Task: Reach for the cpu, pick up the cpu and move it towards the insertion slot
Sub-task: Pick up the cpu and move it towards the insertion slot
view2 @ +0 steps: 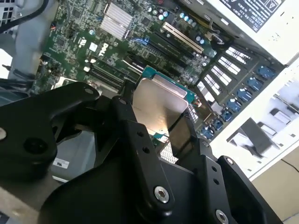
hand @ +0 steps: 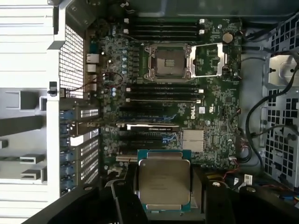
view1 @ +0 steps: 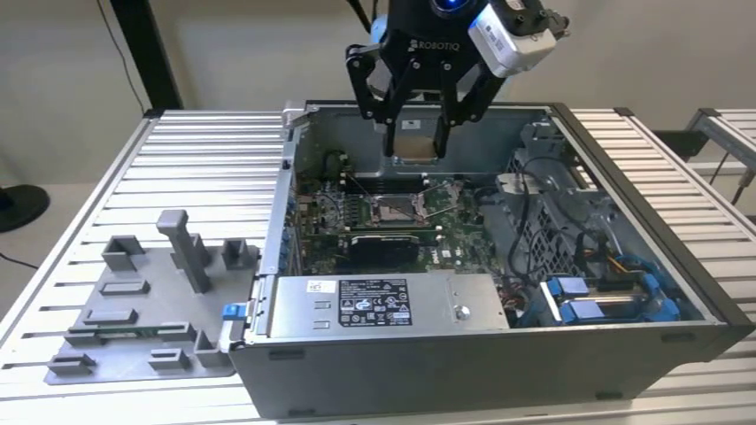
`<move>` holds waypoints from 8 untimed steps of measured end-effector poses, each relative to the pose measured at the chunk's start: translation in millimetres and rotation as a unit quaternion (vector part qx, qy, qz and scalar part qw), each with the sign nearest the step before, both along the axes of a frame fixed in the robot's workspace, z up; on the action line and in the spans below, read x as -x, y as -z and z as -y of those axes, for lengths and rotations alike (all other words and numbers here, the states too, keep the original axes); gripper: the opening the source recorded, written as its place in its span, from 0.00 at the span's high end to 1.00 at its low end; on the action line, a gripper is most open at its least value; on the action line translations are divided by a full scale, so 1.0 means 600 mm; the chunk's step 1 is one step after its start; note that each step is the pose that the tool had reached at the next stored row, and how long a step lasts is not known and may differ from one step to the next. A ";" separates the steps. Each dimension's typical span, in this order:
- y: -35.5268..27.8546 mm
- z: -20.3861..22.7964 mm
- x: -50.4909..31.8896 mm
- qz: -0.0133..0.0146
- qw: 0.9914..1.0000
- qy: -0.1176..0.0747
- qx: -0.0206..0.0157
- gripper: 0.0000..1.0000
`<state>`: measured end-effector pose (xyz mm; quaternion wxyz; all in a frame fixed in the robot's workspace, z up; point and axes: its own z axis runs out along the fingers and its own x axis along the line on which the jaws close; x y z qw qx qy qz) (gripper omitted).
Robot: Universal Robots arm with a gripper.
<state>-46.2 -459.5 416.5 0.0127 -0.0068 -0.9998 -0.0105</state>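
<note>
While the claw (view1: 416,142) hangs over the open computer case (view1: 661,292), it's clamped on the chip (hand: 163,181), one finger on each of two opposite edges, so the silvery top stays uncovered and faces both wrist views. That edge grip makes sense to me: nothing touches the flat faces, and the underside is free to go down onto whatever it's headed for. In the exterior view the chip sits between the fingers up near the far wall of the case, well above the green board (hand: 219,116) and not touching it.

Going outward, the socket (hand: 169,62) is the square metal frame with the dark centre, its cover plate (hand: 209,59) flipped open just beside it, so the seat looks ready to receive. Chip and socket are well apart. Off to the exterior view's left, the grey plastic fixture (view1: 148,301) sits on the slatted table (view1: 212,159), outside the case.
</note>
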 end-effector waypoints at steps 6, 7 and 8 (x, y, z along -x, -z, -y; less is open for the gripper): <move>0.000 -0.0018 -0.019 0.000 1.000 0.000 0.000 1.00; 0.000 -0.0020 -0.022 0.000 1.000 0.000 0.000 1.00; 0.000 -0.0021 -0.023 0.000 1.000 0.000 0.000 1.00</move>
